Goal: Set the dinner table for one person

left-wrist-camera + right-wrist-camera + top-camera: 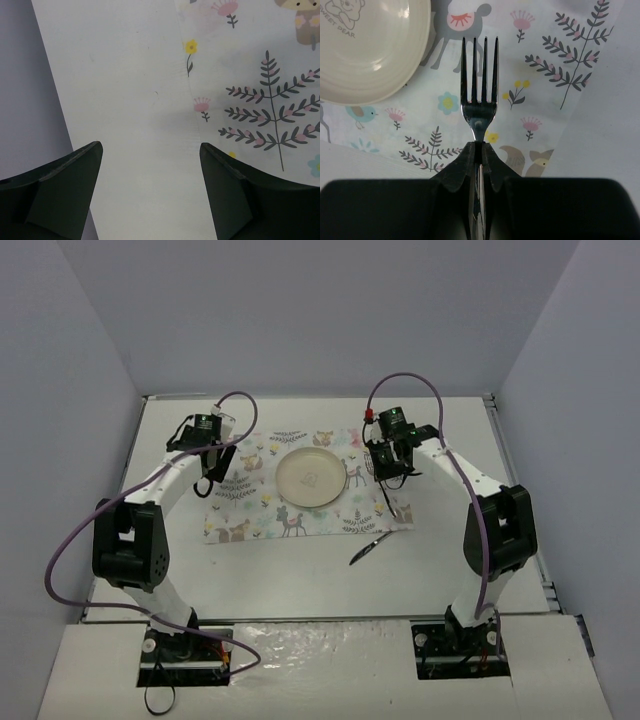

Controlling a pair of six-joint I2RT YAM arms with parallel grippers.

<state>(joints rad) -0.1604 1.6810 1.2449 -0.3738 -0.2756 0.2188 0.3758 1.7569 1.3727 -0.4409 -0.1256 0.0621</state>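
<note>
Right wrist: fork (479, 100) neck where the right gripper (479, 146) clamps it; tines and part of the handle show. Plate (365, 55) cut off by top and left edges.

Left wrist: left gripper (150, 147) cut off at bottom edge, jaws apart; placemat (260, 100) runs off the right.

Top: slim utensil (368, 549) on table (300, 575), too small to tell its kind.
</note>
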